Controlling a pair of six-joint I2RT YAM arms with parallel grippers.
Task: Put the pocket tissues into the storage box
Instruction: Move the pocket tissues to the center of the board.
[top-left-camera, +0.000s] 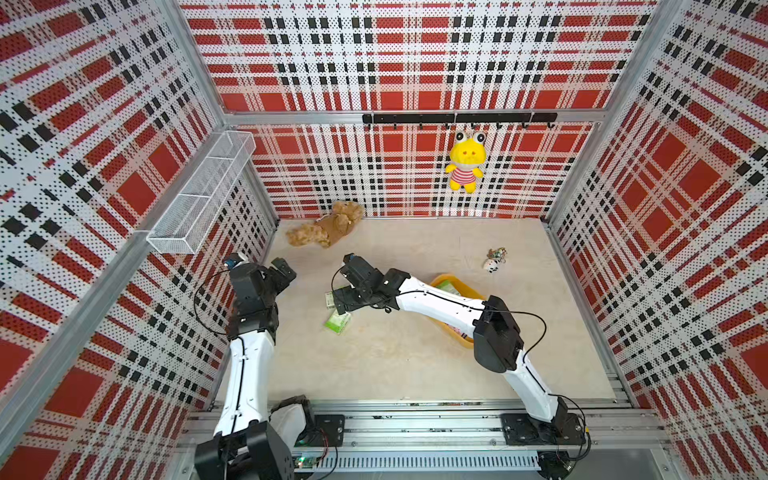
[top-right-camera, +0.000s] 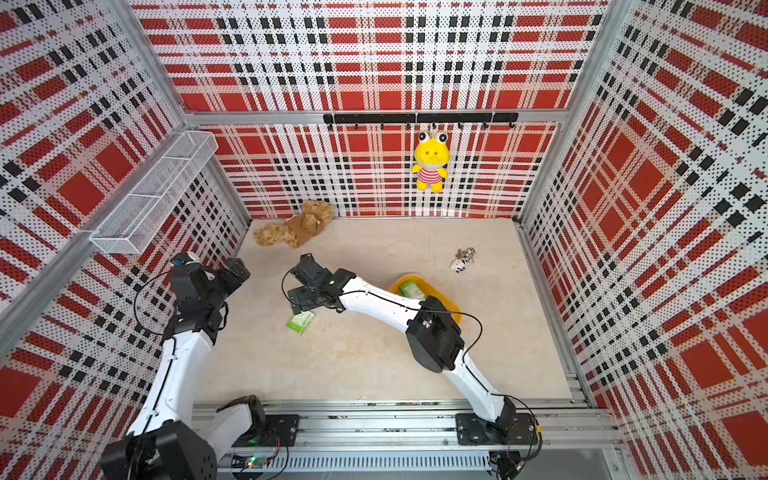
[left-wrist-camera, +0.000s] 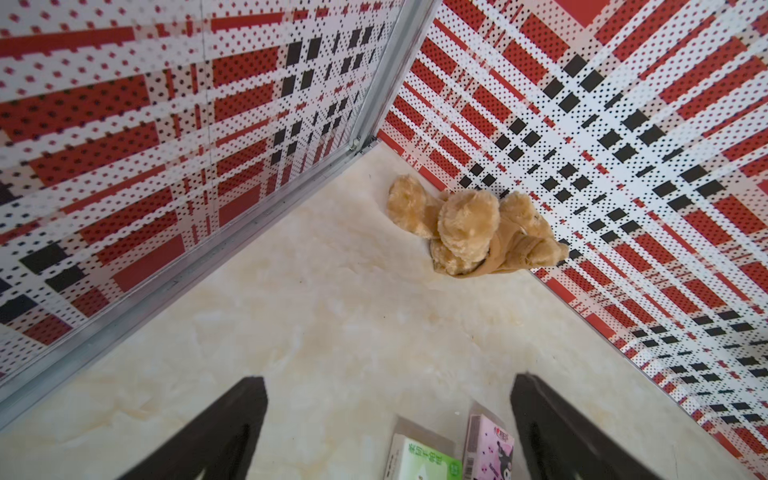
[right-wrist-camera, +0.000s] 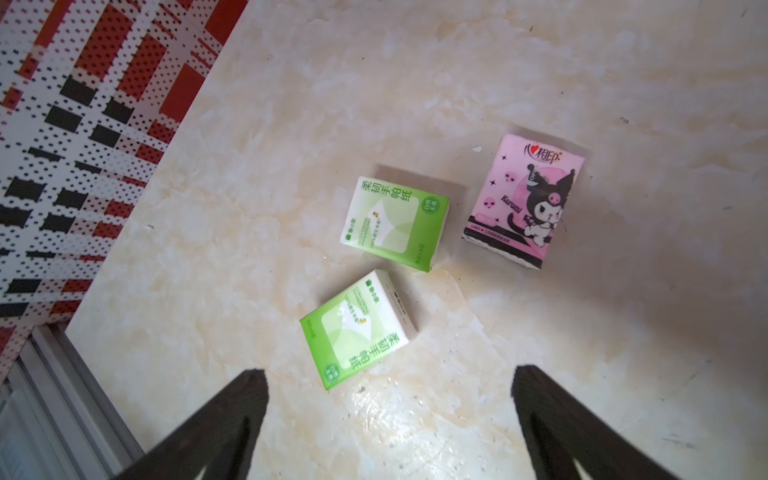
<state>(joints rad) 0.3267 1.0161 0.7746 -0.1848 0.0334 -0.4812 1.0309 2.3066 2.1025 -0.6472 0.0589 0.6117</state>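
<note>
– Below the right tool (right-wrist-camera: 390, 372), what do we see?
– Three pocket tissues (right-wrist-camera: 397, 222) flat on the worktop (right-wrist-camera: 623, 374): the near green packet (right-wrist-camera: 357, 328) just ahead of the fingertips, the far green packet (right-wrist-camera: 397, 232) beyond it, the pink packet (right-wrist-camera: 525, 199) beside that one. We find the jaws spread wide, released, touching none.
– And the left tool (left-wrist-camera: 390, 376)?
– Released too, jaws apart, nothing gripped; a brown plush bear (left-wrist-camera: 469, 228) lies ahead of it by the wall.
– Where do we find the storage box (top-left-camera: 440, 279)?
– Behind the right tool, partly hidden by that arm, with a boxed green packet (top-left-camera: 449, 287) lying inside.
</note>
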